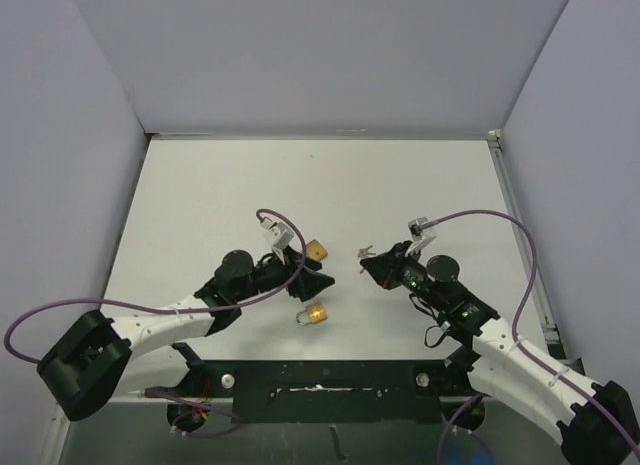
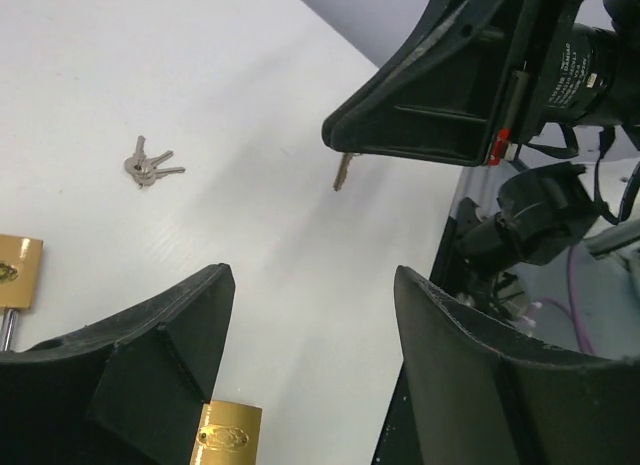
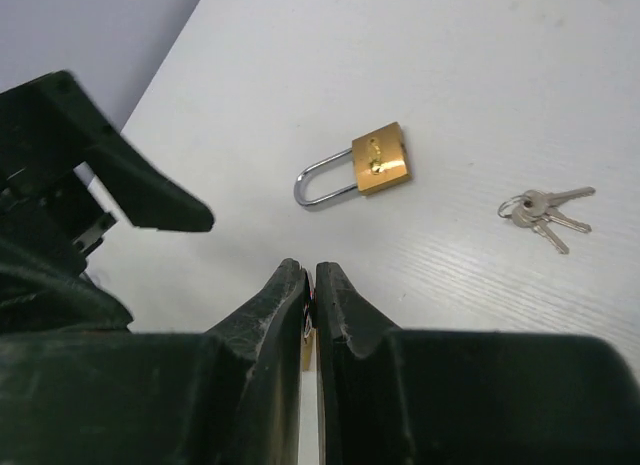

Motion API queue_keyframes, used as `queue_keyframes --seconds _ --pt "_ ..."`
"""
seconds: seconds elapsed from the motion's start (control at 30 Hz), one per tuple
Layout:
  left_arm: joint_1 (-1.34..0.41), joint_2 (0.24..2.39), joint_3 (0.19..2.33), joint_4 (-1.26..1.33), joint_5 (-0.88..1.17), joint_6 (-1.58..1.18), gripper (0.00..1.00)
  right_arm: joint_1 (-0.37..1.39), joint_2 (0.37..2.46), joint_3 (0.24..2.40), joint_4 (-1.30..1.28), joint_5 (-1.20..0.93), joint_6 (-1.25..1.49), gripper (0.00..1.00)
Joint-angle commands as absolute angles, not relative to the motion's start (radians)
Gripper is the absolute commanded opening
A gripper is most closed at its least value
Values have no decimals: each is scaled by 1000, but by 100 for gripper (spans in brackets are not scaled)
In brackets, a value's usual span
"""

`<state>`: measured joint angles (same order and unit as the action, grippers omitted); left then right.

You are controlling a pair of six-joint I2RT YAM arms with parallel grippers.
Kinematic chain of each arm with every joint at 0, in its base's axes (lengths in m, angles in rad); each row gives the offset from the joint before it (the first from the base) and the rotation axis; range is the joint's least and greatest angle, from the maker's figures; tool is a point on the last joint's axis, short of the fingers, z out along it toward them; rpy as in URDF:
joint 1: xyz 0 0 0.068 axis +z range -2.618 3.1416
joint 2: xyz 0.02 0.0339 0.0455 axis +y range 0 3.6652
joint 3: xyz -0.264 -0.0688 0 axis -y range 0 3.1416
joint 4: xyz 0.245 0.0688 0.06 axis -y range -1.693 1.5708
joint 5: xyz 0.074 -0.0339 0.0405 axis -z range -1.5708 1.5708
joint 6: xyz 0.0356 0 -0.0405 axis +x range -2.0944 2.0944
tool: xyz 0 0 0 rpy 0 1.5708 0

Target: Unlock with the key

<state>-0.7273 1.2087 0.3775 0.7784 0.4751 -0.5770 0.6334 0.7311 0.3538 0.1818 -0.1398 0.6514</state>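
The right gripper (image 3: pixel 311 285) has its jaws clamped together on a small metal key (image 2: pixel 343 172); the left gripper (image 2: pixel 310 295) has its jaws spread wide apart; a brass padlock with a steel shackle (image 3: pixel 375 163) lies on the white table (image 1: pixel 330 185) near the left gripper; a ringed bunch of keys (image 3: pixel 545 210) lies near it.

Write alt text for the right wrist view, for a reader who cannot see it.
The right gripper's fingers press together at the bottom, a sliver of key between them. Beyond them a brass padlock and a ring of keys lie on the white table.
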Motion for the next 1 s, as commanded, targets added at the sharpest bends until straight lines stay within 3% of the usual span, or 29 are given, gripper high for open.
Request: queue_keyframes --seconds 0.0,0.37,0.97 --pt "-871 1099 360 556 -22 -392 64 614 701 332 227 2 728 0" --pt "-1131 1221 333 435 -363 -343 65 462 704 274 263 -72 802 0" --pt "-1152 1327 302 512 -121 -198 66 418 709 251 299 -173 789 0"
